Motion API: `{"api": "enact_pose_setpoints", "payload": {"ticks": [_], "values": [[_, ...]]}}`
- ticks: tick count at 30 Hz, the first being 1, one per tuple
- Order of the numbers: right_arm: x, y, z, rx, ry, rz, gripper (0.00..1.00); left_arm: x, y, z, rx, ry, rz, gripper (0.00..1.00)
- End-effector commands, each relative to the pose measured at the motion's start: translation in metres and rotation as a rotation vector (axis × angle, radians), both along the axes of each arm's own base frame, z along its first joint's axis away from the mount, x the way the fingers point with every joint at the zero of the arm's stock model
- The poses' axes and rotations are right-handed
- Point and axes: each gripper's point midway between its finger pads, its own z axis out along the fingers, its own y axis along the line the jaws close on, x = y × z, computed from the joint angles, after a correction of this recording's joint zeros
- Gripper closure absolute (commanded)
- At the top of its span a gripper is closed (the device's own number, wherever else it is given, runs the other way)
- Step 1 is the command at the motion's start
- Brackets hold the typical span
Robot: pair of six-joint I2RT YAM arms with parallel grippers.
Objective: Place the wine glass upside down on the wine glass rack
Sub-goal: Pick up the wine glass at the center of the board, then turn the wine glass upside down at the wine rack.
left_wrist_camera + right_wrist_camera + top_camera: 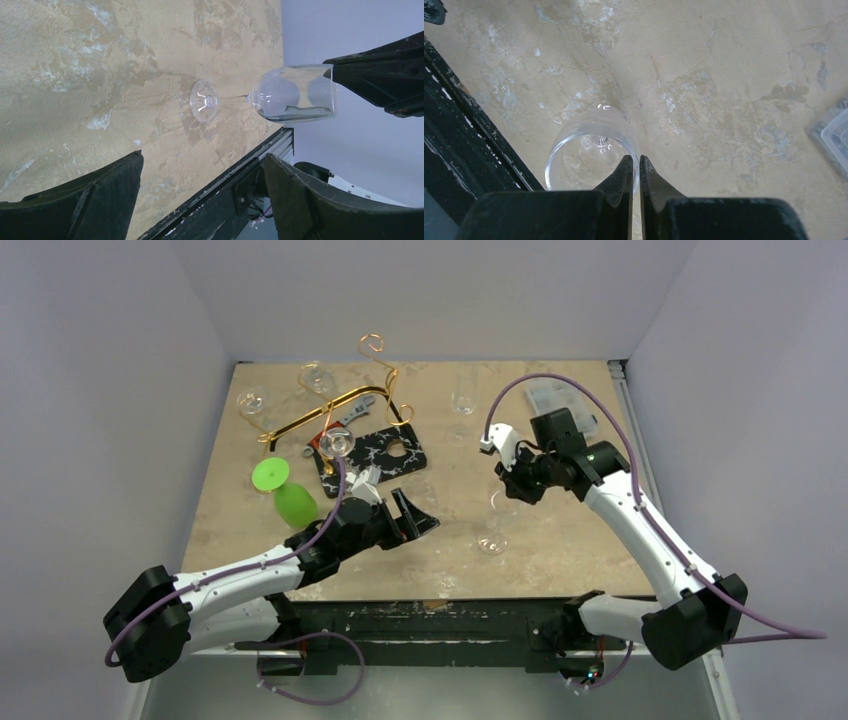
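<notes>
A clear wine glass [494, 525] stands upright on the table, right of centre near the front edge. My right gripper [507, 486] is shut on its rim: in the right wrist view one finger is inside the bowl [589, 155] and the other outside, the right gripper [635, 159] pinching the glass wall. The left wrist view shows the wine glass [295, 95] side-on, with my right gripper's fingers [380, 75] at its rim. My left gripper [415, 515] [202, 157] is open and holds nothing, left of the glass. The gold wire wine glass rack [345, 405] stands at the back left.
Clear glasses [251, 400] sit by the rack. A green glass [285, 490] stands upside down beside a black white-veined board [375, 455]. A wrench [350, 412], another clear glass [463, 390] and a clear plastic container [831, 135] are also on the table.
</notes>
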Motion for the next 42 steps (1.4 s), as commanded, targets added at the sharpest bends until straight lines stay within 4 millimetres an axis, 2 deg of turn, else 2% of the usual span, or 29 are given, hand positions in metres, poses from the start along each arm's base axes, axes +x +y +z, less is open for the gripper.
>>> {"api": "enact_pose_setpoints", "payload": {"ticks": [1, 7, 18, 29, 38, 42], "values": [[-0.015, 0.019, 0.008, 0.115, 0.044, 0.062, 1.0, 0.004, 0.0, 0.006, -0.016, -0.037, 0.0, 0.12], [-0.013, 0.029, 0.039, 0.35, 0.093, 0.038, 1.0, 0.004, -0.003, 0.007, -0.028, -0.035, -0.005, 0.12], [-0.003, 0.031, 0.056, 0.653, 0.213, -0.01, 1.0, 0.004, -0.01, 0.014, -0.099, -0.02, -0.011, 0.12], [0.002, 0.03, 0.049, 0.698, 0.23, -0.022, 1.0, -0.001, -0.021, 0.021, -0.203, 0.028, -0.03, 0.13], [0.001, 0.03, 0.051, 0.735, 0.236, -0.019, 1.0, 0.002, -0.029, 0.016, -0.212, 0.047, -0.042, 0.13], [0.0, 0.031, 0.052, 0.756, 0.246, -0.02, 1.0, 0.003, -0.034, 0.017, -0.222, 0.048, -0.053, 0.18]]}}
